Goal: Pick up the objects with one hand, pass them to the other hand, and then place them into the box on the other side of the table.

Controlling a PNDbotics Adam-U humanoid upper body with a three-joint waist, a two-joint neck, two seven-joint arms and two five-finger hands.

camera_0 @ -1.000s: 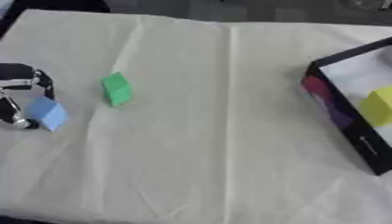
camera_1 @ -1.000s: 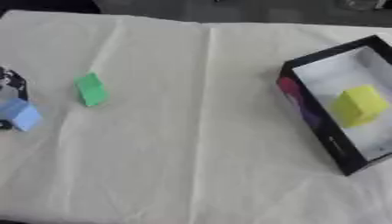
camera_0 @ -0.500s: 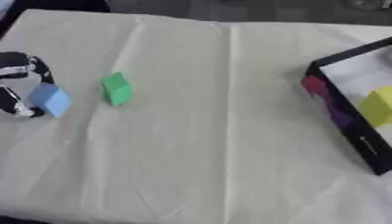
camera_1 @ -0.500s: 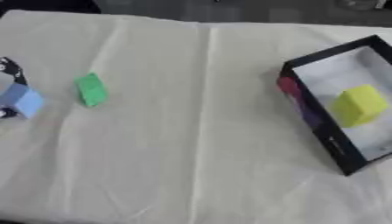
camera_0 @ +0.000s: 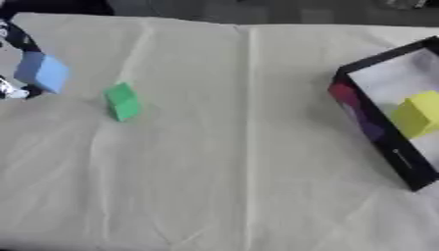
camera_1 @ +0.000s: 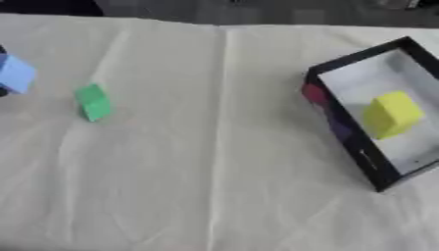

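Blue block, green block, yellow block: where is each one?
blue block [camera_0: 43, 72], left eye view, middle of its front face.
green block [camera_0: 123, 101], left eye view, middle of its side.
yellow block [camera_1: 392, 113], right eye view, middle of its front face.

Both views look steeply down from the head onto the cloth-covered bench [camera_0: 249, 162], facing its far edge. They share nearly all of it: green block [camera_0: 122, 101] at left, black box [camera_1: 343, 130] at right. The right eye view sits slightly further right.

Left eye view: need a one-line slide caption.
Left hand holds a blue block at the table's left edge; green block on the cloth, yellow block in the black box.
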